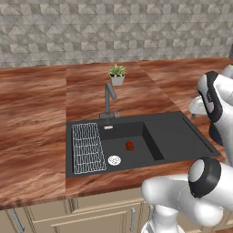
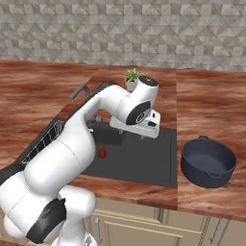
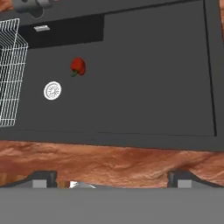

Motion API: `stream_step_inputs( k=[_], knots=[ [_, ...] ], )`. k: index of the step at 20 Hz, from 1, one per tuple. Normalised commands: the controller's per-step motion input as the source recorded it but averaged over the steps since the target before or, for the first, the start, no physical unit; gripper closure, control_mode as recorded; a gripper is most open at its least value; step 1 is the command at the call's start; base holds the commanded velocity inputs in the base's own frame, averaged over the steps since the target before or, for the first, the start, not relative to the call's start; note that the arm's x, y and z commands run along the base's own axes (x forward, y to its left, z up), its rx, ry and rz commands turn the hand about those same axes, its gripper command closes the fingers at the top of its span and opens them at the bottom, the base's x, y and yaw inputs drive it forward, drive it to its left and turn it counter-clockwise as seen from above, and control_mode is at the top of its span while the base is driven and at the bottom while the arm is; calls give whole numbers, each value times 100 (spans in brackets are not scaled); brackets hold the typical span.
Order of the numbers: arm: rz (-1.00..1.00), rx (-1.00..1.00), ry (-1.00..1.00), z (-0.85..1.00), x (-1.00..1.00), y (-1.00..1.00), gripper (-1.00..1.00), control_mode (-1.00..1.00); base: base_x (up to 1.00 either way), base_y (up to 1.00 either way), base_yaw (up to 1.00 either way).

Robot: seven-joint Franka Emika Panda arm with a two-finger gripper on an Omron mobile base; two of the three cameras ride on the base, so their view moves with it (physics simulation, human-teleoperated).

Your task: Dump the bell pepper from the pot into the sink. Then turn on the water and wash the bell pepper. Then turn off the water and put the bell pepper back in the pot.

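Note:
The red bell pepper (image 1: 129, 146) (image 2: 102, 153) (image 3: 78, 67) lies in the black sink (image 1: 136, 132), a little beyond the round silver drain (image 1: 114, 159) (image 3: 52, 91). No water runs from the dark grey faucet (image 1: 109, 98). The navy-blue pot (image 2: 209, 161) stands upright on the counter right of the sink, with nothing visible inside. My gripper (image 2: 134, 135) (image 3: 112, 179) hangs open above the sink's flat ledge (image 3: 157, 65), to the right of the pepper, with nothing between its fingers.
A wire grid rack (image 1: 87, 148) (image 3: 8, 72) fills the sink's left side. A small potted plant (image 1: 117, 74) stands behind the faucet. Wooden counter (image 1: 32, 127) surrounds the sink, and a tiled wall rises behind it.

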Motion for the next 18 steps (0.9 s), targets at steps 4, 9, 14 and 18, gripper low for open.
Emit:
stream_step_inputs(
  k=[4, 9, 14, 18],
  knots=[
    [-18, 0, -5, 0, 4, 69, -100, -100, 0, 0, 0],
    [-13, 0, -2, 0, 6, 62, -100, -100, 0, 0, 0],
    [-1, 0, 0, 0, 17, 42, -100, -100, 0, 0, 0],
    [0, 0, 0, 0, 19, 34, -100, -100, 0, 0, 0]
  ],
)
